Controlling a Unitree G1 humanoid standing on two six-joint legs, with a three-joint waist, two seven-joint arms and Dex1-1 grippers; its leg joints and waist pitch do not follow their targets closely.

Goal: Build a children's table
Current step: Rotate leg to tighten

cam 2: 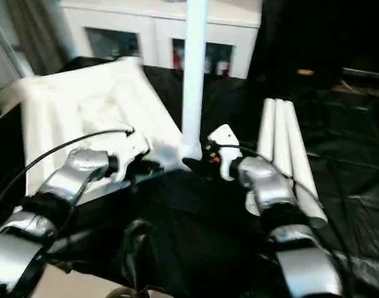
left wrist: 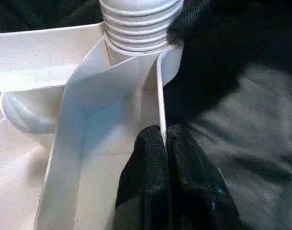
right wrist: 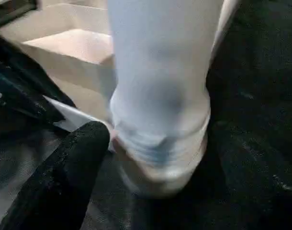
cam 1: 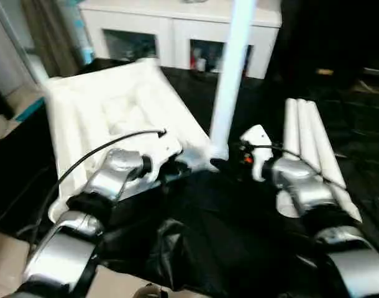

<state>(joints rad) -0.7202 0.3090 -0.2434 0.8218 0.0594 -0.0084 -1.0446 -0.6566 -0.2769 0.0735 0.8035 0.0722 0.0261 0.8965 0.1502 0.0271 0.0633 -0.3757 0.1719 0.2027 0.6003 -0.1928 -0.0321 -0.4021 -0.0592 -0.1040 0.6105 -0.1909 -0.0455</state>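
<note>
Tabletop point(cam 1: 109, 108) is lying upside down on the black sheet point(cam 1: 214, 230), ribbed underside facing up, and one white leg point(cam 1: 230, 74) is standing upright in the near corner socket point(left wrist: 136, 52), with its threaded collar showing several turns above the socket rim, so by my reading it is not fully screwed home. The left gripper point(left wrist: 165, 139) is clenching the thin side wall of the tabletop just beside that socket, both black fingers pinched tight on the plastic edge, and that is looking like the brace for the turning. The right gripper point(right wrist: 112, 139) is sitting at the base of the leg with one black finger point(right wrist: 69, 167) lying on each side of the collar and the jaws standing about half open around the leg. To do this step well, the right one is needing to close squarely around the leg low down, twist in short turns and re-grip, while the left is keeping the top from spinning; the leg is wanting to stay plumb so the thread is not crossing. Three spare legs point(cam 1: 310, 143) are lying side by side on the sheet to the right, and a white cabinet point(cam 1: 177, 31) is standing behind.
</note>
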